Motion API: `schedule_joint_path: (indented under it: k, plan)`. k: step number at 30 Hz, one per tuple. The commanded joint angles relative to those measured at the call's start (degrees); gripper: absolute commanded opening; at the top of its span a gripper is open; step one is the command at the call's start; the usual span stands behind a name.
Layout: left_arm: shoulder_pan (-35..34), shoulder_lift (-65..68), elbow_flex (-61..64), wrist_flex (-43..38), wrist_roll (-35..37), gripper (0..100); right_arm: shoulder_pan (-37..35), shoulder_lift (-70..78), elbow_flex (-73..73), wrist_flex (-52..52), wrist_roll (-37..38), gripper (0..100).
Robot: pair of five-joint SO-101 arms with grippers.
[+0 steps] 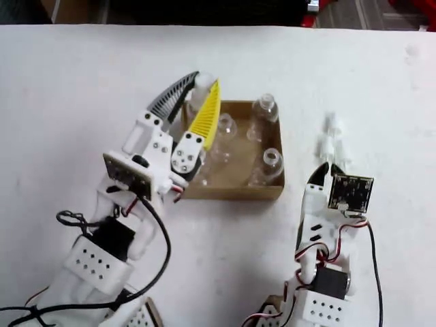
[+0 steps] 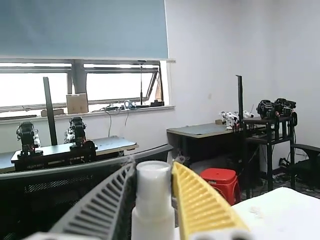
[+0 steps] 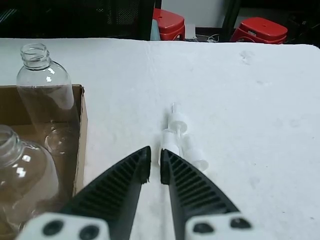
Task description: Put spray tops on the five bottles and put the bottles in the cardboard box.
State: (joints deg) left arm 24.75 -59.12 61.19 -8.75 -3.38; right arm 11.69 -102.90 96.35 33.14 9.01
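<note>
Clamps a capped bottle [image 1: 197, 102] between the black and yellow left fingers [image 1: 208, 116], pinched by its white spray top [image 2: 154, 175]. Holds it upright above the far corner of the cardboard box [image 1: 231, 189], whose open top lies right beneath those fingers.

Counts three clear, plain-walled, open-necked bottles standing in the box. Puts the nearest bottle [image 1: 225, 127] just beside the yellow finger. Puts the far-wall bottle [image 1: 264, 109] and the front-wall bottle [image 1: 271, 162] farther off, on the side toward the right fingers [image 3: 125, 200].

Rests the right fingers low over the white desk [image 1: 82, 75], outside the box. Shows them all but clenched, with a thin slit between the tips and nothing in it.

Finds a small cluster of loose spray tops [image 3: 175, 132] lying on the desk just beyond those fingertips, the nearest almost touching them. Sets the box wall close beside the right fingers, on the left arm's side.
</note>
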Motion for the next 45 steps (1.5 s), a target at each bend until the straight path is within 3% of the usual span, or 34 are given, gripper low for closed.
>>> schedule_joint_path:
  k: [1, 8, 24, 34, 45]
  plan:
    - [0.1, 0.0, -0.4, -0.7, -0.9, 2, 0.2, 0.0, 0.5, -1.0, 0.7, 2.1]
    - [-3.2, 3.6, -0.6, -0.8, -0.6, 2, 0.2, 0.0, 0.5, -1.0, 0.7, 2.1]
    - [-2.9, 5.3, 2.5, -1.1, -0.4, 2, 0.2, 0.0, 0.5, -1.0, 0.7, 2.1]
    - [-2.8, 5.3, 15.0, -16.1, -0.4, 2, 0.2, 0.0, 0.5, -1.0, 0.7, 2.1]
    - [-2.2, 4.9, 20.1, -16.7, -0.4, 2, 0.3, 0.0, 0.5, -1.0, 0.7, 2.1]
